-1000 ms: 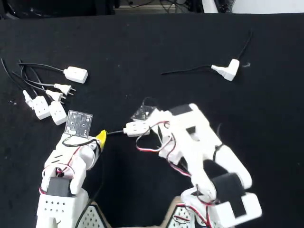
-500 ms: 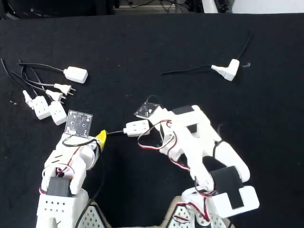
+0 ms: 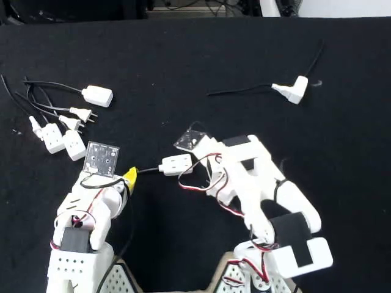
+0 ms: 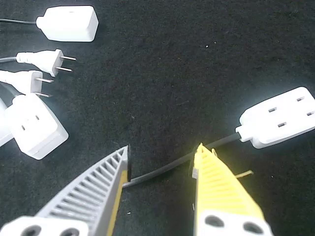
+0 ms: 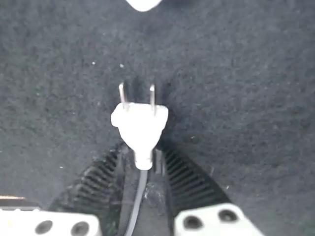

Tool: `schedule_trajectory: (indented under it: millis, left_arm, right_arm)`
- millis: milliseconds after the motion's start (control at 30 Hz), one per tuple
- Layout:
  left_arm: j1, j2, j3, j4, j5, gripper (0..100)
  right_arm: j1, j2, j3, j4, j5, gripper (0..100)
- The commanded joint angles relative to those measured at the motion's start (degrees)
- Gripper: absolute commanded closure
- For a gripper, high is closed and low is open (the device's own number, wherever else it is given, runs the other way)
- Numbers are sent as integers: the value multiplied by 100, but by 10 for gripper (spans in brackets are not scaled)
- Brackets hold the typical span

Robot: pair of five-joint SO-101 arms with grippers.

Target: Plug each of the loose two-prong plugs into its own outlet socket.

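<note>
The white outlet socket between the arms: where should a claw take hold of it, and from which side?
I would grip the outlet socket across its two long side walls, near the cord end, coming from the cord side. It lies flat with its slots facing up, so that leaves them uncovered.

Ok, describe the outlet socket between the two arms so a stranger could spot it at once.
On the black table, two white arms stand at the near edge. Between them lies a white outlet socket, its black cord passing between the open fingers of the left gripper. Unlike the sockets bunched at the left, it lies alone.
</note>
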Motion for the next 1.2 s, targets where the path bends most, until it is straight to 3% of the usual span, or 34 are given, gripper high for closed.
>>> schedule_trajectory:
  millis: [0, 133, 300, 533, 633, 867, 1167]
  left_arm:
    - [4, -53, 110, -105, -53, 780]
    - [4, -53, 110, -105, -53, 780]
    - [4, -53, 110, -105, -53, 780]
    - [4, -53, 110, -105, -53, 780]
    - [-4, -53, 110, -105, -53, 780]
    - [4, -53, 110, -105, -53, 780]
    - [-48, -53, 92, -387, -53, 780]
  right_arm:
    - [18, -488, -66, -79, -18, 915]
    - [-18, -664, 207, -229, -26, 777]
    - [26, -664, 646, -862, 0, 855]
    - [26, -708, 831, -1143, -9, 865]
    - [18, -708, 813, -1143, -9, 986]
    - [105, -963, 716, -809, -44, 988]
    - [-123, -1754, 585, -774, -1073, 988]
